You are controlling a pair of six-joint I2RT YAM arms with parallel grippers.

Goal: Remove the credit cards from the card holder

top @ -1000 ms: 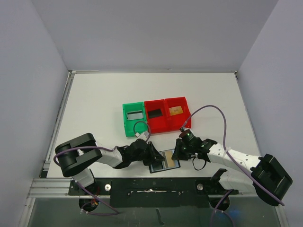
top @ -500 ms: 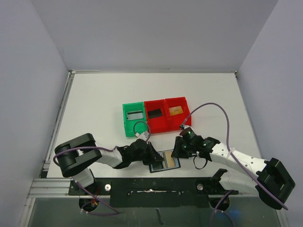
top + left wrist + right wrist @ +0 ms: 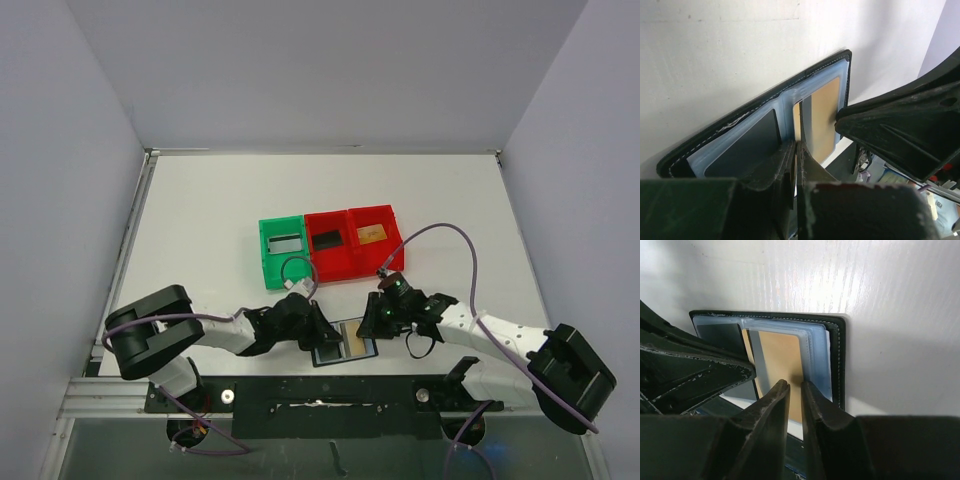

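On the table (image 3: 890, 290), card holder (image 3: 838, 360) lies under right claw (image 3: 795, 385).

I see a white table (image 3: 200, 200) boxed in by plain pale walls (image 3: 330, 70), evenly lit, with an aluminium rail (image 3: 125, 260) along its left.

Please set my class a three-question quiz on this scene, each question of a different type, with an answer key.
1. True or false: the card holder is folded shut.
2. Which card lies in the green bin? A greyish, B black, C tan-gold.
3. Name the gripper whose jaws are shut on the card holder's middle pocket.
Key: 1 false, it lies open; 2 A, the greyish card; 3 the left gripper.
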